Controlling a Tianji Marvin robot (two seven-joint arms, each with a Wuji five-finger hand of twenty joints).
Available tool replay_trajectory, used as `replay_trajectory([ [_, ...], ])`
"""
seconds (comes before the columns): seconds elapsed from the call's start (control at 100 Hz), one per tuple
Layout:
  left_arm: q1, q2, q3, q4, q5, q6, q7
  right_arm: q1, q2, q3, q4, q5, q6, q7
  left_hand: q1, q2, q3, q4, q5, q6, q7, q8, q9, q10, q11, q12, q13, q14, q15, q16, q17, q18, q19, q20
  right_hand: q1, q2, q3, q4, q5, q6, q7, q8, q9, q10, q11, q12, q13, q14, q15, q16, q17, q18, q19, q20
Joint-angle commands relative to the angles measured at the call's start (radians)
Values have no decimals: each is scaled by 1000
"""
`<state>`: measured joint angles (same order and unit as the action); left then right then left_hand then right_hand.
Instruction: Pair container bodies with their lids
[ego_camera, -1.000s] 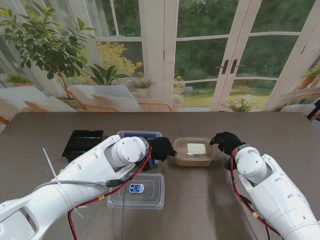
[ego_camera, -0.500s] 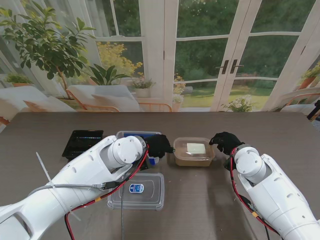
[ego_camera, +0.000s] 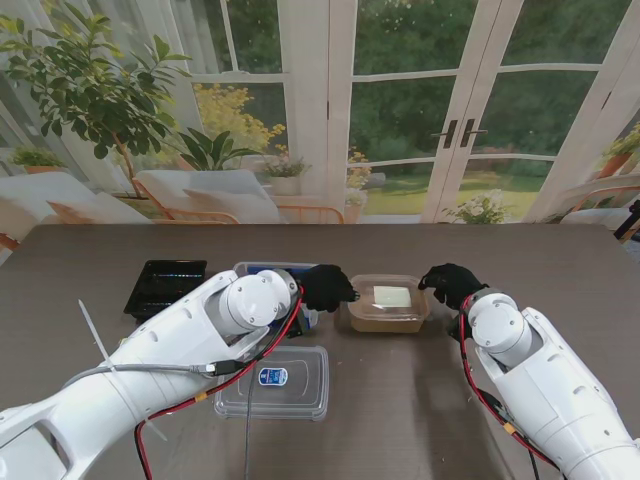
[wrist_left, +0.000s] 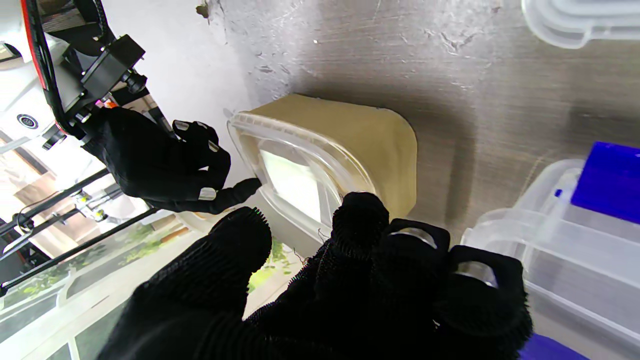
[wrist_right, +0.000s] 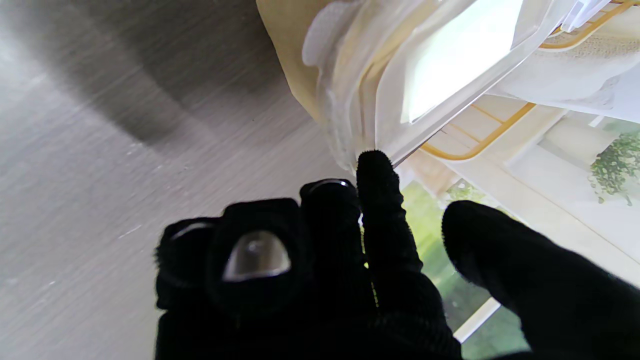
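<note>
A tan container (ego_camera: 386, 320) with a clear lid (ego_camera: 391, 296) on it stands mid-table. My left hand (ego_camera: 327, 287) is at its left rim, fingers bent, fingertips (wrist_left: 360, 215) against the lid's edge (wrist_left: 295, 175), thumb apart. My right hand (ego_camera: 450, 283) is at its right side; the index fingertip (wrist_right: 372, 160) touches the lid's corner (wrist_right: 450, 65), the other fingers are curled and the thumb stands off. Neither hand encloses anything. A loose clear lid (ego_camera: 273, 382) with a blue label lies nearer to me.
A clear tub (ego_camera: 280, 270) with blue contents (wrist_left: 610, 180) sits just left of the tan container, partly hidden by my left arm. A black tray (ego_camera: 166, 284) lies farther left. A white cable tie (ego_camera: 95, 335) sticks up from my left forearm.
My left hand drew back slightly from the tan container, then rose and came right onto its rim. The right hand and container have barely moved.
</note>
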<state>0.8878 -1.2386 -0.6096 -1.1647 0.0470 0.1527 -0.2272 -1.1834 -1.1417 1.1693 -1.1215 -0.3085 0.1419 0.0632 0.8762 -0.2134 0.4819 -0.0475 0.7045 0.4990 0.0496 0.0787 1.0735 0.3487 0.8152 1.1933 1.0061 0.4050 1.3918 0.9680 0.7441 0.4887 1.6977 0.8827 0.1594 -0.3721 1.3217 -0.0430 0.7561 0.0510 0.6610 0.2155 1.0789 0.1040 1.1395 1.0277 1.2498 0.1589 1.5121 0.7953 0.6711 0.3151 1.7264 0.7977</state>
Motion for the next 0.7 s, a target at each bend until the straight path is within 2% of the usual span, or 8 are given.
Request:
replay_trajectory([
  [0.0, -10, -20, 7, 16, -10, -3, -27, -5, -7, -5, -2, 2, 2, 17, -7, 35, -4, -29, 19, -25, 10, 4, 1, 34, 2, -6, 11, 32, 6, 4, 16, -2, 23, 12, -18, 1, 5, -4, 16, -34, -11, 1, 0, -5, 18, -7, -6, 49, 15, -4, 26, 20, -14, 19],
  [0.16, -27, -39, 30, 62, -33, -18, -29, -5, -7, -3, -1, 2, 0, 16, -5, 37, -8, -30, 21, -29, 10, 4, -1, 38, 0, -5, 10, 36, 6, 4, 16, -1, 24, 11, -19, 1, 5, -4, 16, -34, -11, 1, 0, -5, 18, -7, -8, 50, 14, -3, 25, 20, -15, 19],
  [0.34, -38, -48, 46, 86, -42, -17, -40, -7, -7, 0, 0, 1, -2, 17, -2, 40, -14, -30, 18, -21, 8, 4, -4, 40, -3, -5, 10, 39, 5, 4, 15, 0, 24, 10, -17, 2, 5, -4, 16, -35, -11, 1, 0, -5, 18, -7, -9, 51, 14, -3, 23, 20, -16, 19],
  [0.69, -35, -42, 50, 81, -40, 1, -54, -18, -7, 8, 0, 5, -3, 15, 0, 43, -23, -29, 12, -9, 5, 4, -7, 44, -8, -7, 7, 43, 3, 4, 13, 2, 23, 9, -18, 1, 6, -5, 18, -34, -11, 1, 0, -3, 17, -6, -9, 50, 13, -1, 21, 21, -17, 20],
])
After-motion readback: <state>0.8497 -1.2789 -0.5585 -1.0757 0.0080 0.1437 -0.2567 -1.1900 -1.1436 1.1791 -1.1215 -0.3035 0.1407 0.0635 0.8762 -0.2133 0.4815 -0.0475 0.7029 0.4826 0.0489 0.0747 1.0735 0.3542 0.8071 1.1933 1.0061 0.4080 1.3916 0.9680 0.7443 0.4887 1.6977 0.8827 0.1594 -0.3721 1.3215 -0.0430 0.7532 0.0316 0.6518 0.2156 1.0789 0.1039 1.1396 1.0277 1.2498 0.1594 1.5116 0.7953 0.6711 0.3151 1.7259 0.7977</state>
